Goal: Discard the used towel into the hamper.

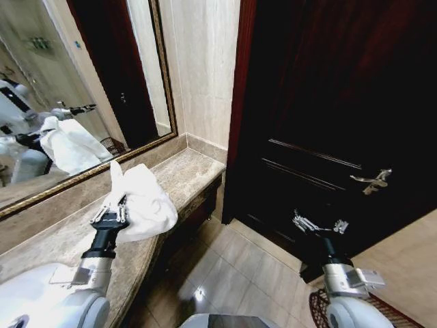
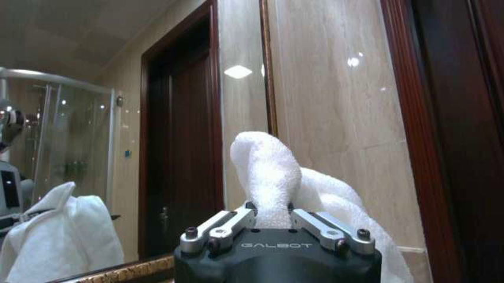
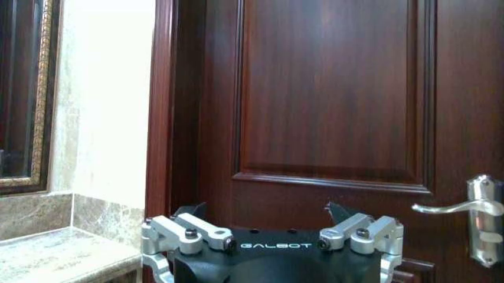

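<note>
Left gripper (image 1: 113, 217), nearest at the low left, pinches a crumpled white terry towel (image 1: 140, 199) above the brown marble counter (image 1: 184, 174).

Its jaws press together on a fold of the cloth, which stands up in a peak beyond them and hangs to the right of the fingers. Right gripper (image 1: 319, 224) hovers spread and empty before the dark red-brown panelled wooden door (image 1: 328, 102), near its silver lever handle (image 1: 372, 181). A dark open-weave round hamper (image 1: 316, 307) peeps out on the floor at the near right, below the right arm. So the hamper lies well apart from the towel, right and down across the tiled floor; the carrying arm is the farther one.
</note>
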Motion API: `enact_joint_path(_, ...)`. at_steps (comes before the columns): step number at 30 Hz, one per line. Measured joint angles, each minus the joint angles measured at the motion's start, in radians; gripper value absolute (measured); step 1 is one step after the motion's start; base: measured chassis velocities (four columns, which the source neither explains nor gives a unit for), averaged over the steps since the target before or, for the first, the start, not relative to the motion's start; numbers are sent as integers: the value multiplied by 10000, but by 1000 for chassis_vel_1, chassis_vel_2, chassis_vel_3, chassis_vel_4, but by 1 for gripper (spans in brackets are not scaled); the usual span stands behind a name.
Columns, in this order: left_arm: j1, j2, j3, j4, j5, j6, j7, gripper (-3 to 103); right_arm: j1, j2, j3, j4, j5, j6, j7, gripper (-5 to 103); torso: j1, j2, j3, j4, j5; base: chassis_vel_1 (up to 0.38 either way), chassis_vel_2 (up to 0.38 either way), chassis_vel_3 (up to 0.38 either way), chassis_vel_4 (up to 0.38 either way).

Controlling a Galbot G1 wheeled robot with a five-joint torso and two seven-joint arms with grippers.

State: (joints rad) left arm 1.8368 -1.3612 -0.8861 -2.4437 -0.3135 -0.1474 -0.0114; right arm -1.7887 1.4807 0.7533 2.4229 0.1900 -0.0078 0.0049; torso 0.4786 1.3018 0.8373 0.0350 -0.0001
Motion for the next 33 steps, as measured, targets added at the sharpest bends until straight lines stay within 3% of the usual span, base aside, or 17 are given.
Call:
enact_joint_path(21,47,-137,33,132,406,-267,94,7,-69,-19,-23,-131,26,278,-34,100,-1,0,-1,1,0,42,-62,-56,46)
enact_joint_path(33,40,-165,64,114,448,-255,117,7,-61,-59,-36,-150,47,295,-35,100,-1,0,0,1,0,-48,-85,-78,-55)
